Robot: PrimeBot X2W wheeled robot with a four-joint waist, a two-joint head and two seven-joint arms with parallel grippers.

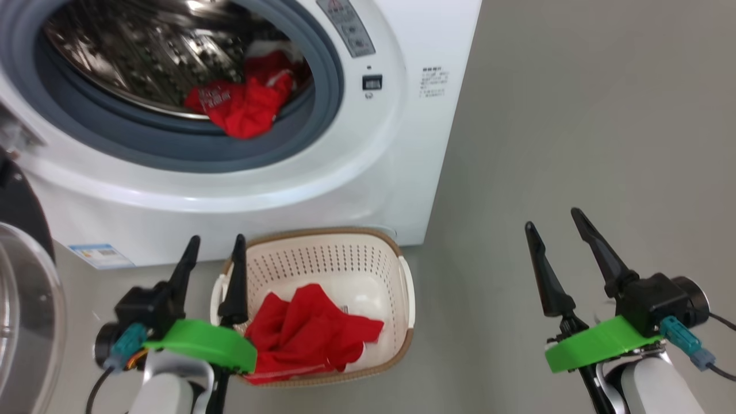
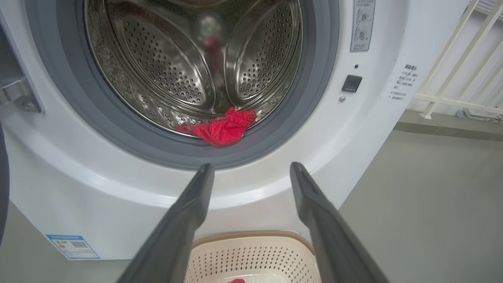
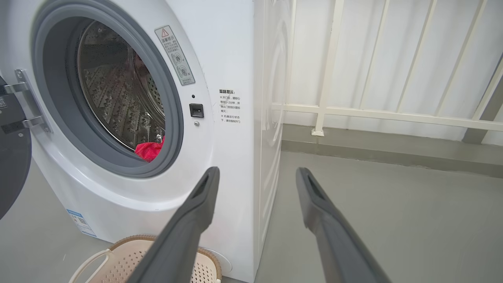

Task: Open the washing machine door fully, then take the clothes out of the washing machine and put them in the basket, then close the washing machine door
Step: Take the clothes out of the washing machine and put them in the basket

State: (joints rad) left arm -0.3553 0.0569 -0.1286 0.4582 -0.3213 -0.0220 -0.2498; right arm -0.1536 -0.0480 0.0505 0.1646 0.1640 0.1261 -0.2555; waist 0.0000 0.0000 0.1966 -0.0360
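- Two hands, both empty with fingers spread wide: the left hand (image 1: 218,238) hovers at the near left edge of the basket (image 1: 328,261). The right hand (image 1: 551,218) hangs over bare floor (image 1: 575,115), well apart to the right.
- Basket: cream perforated plastic, a rounded rectangle with a brown woven-look rim, standing on the floor just in front of the washing machine (image 1: 345,190). One crumpled red garment (image 1: 310,328) lies inside it.
- Washing machine door (image 1: 26,299): swung open at the far left, with a glossy black rim and a bulging clear glass window.
- Red clothes in the drum (image 1: 247,106): a soft heap at the lower right of the perforated steel drum (image 1: 126,52), spilling onto the smooth grey gasket (image 1: 172,149). Its long axis runs roughly across the porthole.
- Judgement: the heap lies ahead of and above the left hand, slightly to its right, and sits almost centred between the fingers in the left wrist view. The left hand is the nearer one.
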